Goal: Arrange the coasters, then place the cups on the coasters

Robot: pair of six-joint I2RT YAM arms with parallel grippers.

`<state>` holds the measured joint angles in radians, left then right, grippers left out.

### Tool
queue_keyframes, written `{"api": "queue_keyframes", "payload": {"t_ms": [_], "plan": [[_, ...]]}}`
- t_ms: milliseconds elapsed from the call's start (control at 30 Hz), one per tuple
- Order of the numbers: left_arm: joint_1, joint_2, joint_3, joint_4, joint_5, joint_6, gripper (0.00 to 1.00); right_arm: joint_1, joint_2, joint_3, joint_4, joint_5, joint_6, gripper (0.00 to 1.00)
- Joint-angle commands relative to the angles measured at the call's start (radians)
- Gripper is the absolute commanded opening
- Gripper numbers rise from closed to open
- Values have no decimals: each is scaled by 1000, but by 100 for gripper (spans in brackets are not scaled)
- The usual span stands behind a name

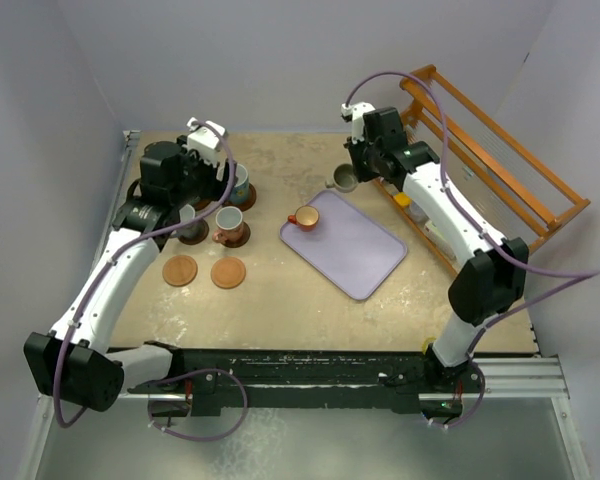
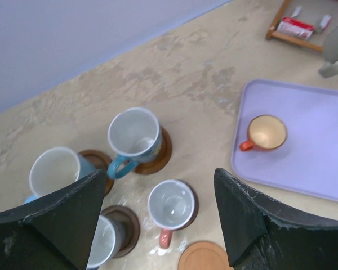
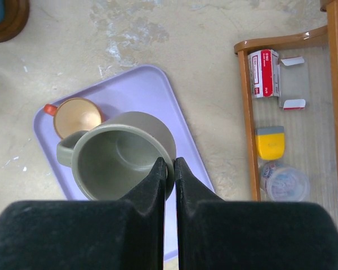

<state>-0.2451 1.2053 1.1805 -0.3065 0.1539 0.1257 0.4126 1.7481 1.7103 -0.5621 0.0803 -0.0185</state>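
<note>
right claw (image 3: 169, 164) pinches olive cup (image 3: 117, 160) rim, hiding its near wall.

Lavender tray (image 1: 365, 258), orange cup (image 2: 266, 133), grey-olive cup (image 3: 121, 157), pinkish-red cup (image 2: 170, 205) with white inside. Coasters (image 1: 180, 270): two orange-brown, rest dark brown. Tabletop (image 1: 280, 300) mottled beige.

Four cups (image 2: 134, 132) on coasters (image 2: 164, 153) left; two bare coasters (image 1: 180, 270) before them; small cup (image 1: 305, 217) on tray (image 1: 358, 252); rack (image 1: 500, 160) right.

Closed in by plain pale grey walls (image 1: 280, 60) along the top and both sides, floored with a mottled beige tabletop (image 1: 280, 300), edged upper right by an orange-brown wooden rack (image 1: 502, 140), evenly lit.
</note>
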Motion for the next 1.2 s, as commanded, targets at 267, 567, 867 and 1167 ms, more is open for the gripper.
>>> {"api": "queue_keyframes", "payload": {"t_ms": [267,567,867,1167], "plan": [[-249,187,253,5,27,-128,73,81,-186,-79,98,-95,11,0],[-341,295,307,33,56,-326,73,120,-198,-73,101,-94,27,0],[-347,367,347,31,6,-456,67,162,-190,-62,89,-62,31,0],[-348,419,389,2,-33,-487,58,177,-187,-62,94,-31,34,0]]}}
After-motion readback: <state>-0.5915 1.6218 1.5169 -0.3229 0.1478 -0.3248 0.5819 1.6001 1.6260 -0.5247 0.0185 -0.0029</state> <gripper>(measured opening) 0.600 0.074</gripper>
